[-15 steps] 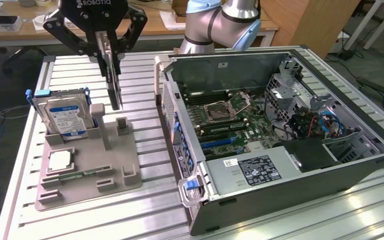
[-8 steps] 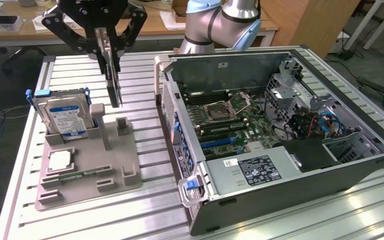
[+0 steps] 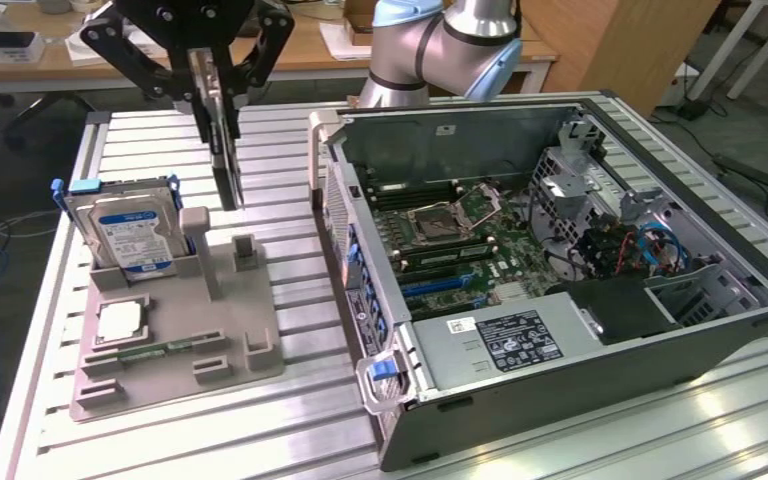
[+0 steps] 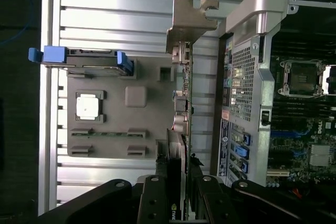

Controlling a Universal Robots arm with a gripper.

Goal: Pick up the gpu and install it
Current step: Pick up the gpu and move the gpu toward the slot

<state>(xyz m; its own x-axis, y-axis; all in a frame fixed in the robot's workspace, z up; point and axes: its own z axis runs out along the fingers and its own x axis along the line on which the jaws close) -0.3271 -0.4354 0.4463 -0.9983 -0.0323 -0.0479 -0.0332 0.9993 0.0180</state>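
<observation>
Jaws closed narrow on upper edge of graphics card [image 3: 223,140]. Card hangs on edge in air above grey tray [image 3: 244,350], apparently clear of it, near open computer case [image 3: 598,385]. Judged thin, stiff and light but fragile (bare circuitry, connector edge), so hold by long edges, not components. Metal bracket [image 4: 185,22] at card's far end. Hard drive [image 3: 131,225] stands in tray. Contact spots hidden behind jaws. Target slot on motherboard [image 3: 464,240] hard to pick out.

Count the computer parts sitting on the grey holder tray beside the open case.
3: a hard drive standing upright in its slot, a square processor chip lying flat, and a narrow green memory stick lying next to the chip. None appear hidden.
</observation>
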